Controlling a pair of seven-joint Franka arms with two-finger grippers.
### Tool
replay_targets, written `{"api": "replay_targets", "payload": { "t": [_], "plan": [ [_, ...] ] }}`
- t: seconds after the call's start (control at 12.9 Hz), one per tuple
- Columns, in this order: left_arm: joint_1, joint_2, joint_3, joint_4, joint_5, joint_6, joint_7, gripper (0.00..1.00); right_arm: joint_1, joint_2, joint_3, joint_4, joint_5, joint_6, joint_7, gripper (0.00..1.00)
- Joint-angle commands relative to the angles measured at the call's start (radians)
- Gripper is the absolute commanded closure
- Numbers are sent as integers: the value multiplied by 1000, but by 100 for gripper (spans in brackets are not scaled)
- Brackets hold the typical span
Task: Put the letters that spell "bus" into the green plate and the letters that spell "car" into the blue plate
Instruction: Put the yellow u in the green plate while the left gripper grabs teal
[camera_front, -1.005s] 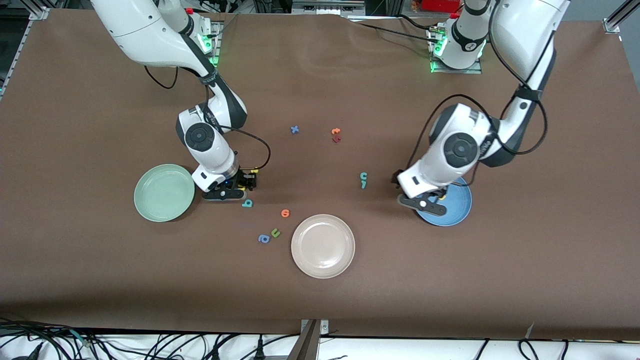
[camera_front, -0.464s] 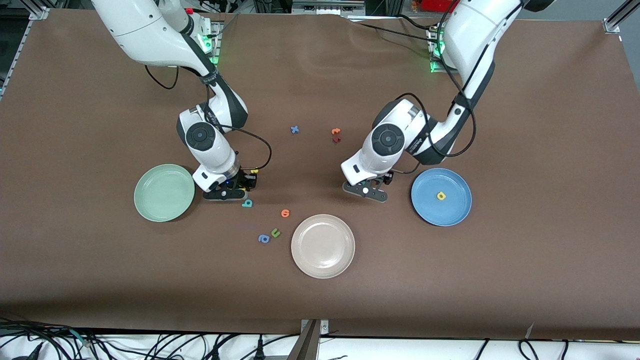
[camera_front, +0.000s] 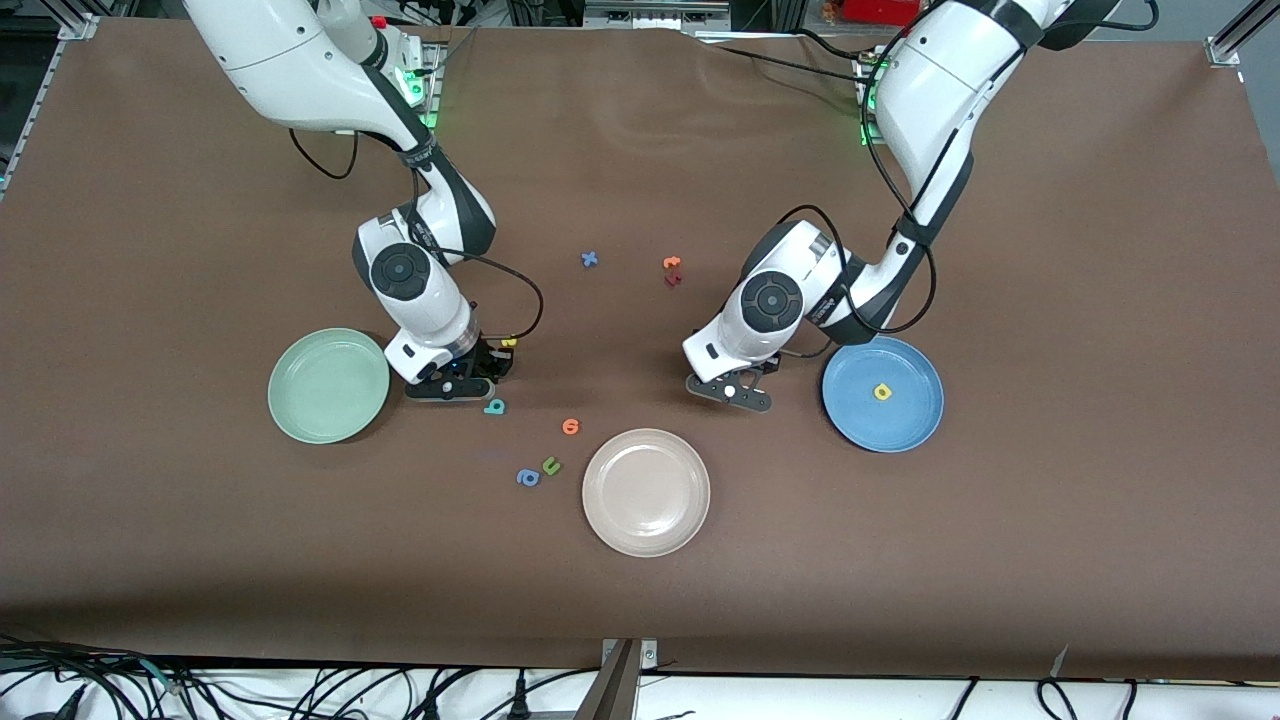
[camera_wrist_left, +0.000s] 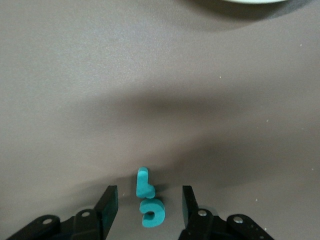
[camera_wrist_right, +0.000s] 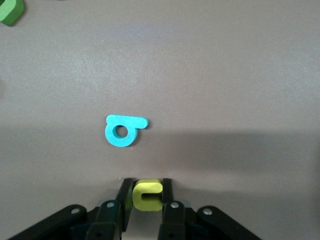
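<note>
My right gripper (camera_wrist_right: 146, 184) is down at the table beside the green plate (camera_front: 328, 385), shut on the yellow "u" (camera_wrist_right: 147, 195). The teal "b" (camera_wrist_right: 122, 131) lies just clear of it, also seen in the front view (camera_front: 494, 406). A second yellow letter (camera_front: 508, 342) peeks out by the right hand. My left gripper (camera_wrist_left: 148, 194) stands open and low, its fingers either side of the teal "r" (camera_wrist_left: 144, 181) and teal "c" (camera_wrist_left: 151, 212), touching neither. The hand (camera_front: 735, 385) hides both in the front view. The yellow "a" (camera_front: 882, 392) lies in the blue plate (camera_front: 900, 430).
A cream plate (camera_front: 646, 491) sits nearer the front camera, between the grippers. An orange round letter (camera_front: 570, 426), green "u" (camera_front: 551, 465) and blue "a" (camera_front: 527, 477) lie near it. A blue "x" (camera_front: 590, 259) and orange and dark red letters (camera_front: 672, 270) lie farther back.
My left gripper left the blue plate, where the yellow "a" now lies, moved over the teal "c" and "r", and narrowed its jaws. My right gripper closed on the yellow "u".
</note>
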Motion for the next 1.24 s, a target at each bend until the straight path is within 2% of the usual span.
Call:
{"api": "replay_targets", "payload": {
  "t": [0.0,0.15,0.39,0.46,0.77,1.01,1.08,1.16],
  "plan": [
    [-10,23,6,23,27,7,-14,44,6,-35,-24,15,-5,-58,-19,91],
    [-10,31,7,23,27,7,-14,56,-3,-73,-47,38,-2,-149,-106,91],
    [-9,29,7,20,27,6,-14,88,-28,-128,-90,43,39,-242,-300,91],
    [-9,29,7,20,27,4,-16,91,-34,-131,-119,38,39,-251,-365,91],
    [3,-15,7,34,27,-57,-27,91,-57,-118,-230,30,39,-250,-592,91],
    [55,-104,14,35,27,-163,-20,90,-58,-84,-259,26,39,-239,-622,89],
    [72,-124,17,35,29,-210,-19,89,-58,-67,-259,26,39,-227,-617,73],
    [79,-132,33,35,41,-244,-19,87,-58,-41,-265,27,39,-198,-614,49]
  ]
}}
